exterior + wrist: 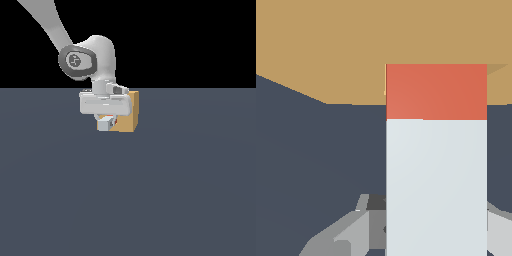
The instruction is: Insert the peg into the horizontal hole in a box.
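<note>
Now my grey gripper (106, 121) clamps the slim orange-and-white square peg (436, 150), its orange end seemingly inside the tan wooden box (127, 112); I'd push straight, keeping it level.

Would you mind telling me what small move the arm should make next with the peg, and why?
Probably keep pushing the peg straight ahead into the box. In the wrist view its orange-red end already meets the tan face, apparently entering the hole, while the whole white half remains outside in the gripper.
</note>
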Available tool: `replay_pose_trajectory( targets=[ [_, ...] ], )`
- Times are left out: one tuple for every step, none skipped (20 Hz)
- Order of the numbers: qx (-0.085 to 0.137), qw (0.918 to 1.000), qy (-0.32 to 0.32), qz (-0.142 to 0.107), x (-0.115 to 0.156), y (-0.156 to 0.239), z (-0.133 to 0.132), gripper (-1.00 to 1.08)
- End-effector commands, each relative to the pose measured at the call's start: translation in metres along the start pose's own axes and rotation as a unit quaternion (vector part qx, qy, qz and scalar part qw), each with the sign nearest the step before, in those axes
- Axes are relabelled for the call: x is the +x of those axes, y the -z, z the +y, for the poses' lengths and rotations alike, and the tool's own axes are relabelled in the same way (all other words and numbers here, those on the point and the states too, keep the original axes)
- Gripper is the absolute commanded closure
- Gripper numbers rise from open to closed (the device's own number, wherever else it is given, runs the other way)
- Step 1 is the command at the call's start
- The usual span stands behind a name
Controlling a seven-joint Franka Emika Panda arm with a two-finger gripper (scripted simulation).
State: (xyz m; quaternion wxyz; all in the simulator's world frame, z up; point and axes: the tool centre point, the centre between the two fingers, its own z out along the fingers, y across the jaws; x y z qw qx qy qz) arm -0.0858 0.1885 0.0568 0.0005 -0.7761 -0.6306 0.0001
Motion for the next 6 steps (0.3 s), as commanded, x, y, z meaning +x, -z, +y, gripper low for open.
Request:
replay_pose_trajectory(
  targets=[
    [-0.001, 1.0000, -0.001, 0.001, 0.0120, 0.0013, 0.0014, 1.08],
    [-0.001, 1.0000, -0.001, 0.001, 0.0149, 0.0013, 0.0015, 1.08],
    [-0.001, 1.0000, -0.001, 0.001, 0.0172, 0.0013, 0.0017, 1.08],
    [-0.001, 1.0000, -0.001, 0.001, 0.0188, 0.0013, 0.0018, 1.08],
    [-0.001, 1.0000, -0.001, 0.001, 0.0197, 0.0013, 0.0019, 1.08],
    [-0.001, 1.0000, -0.001, 0.001, 0.0200, 0.0013, 0.0019, 1.08]
  ],
)
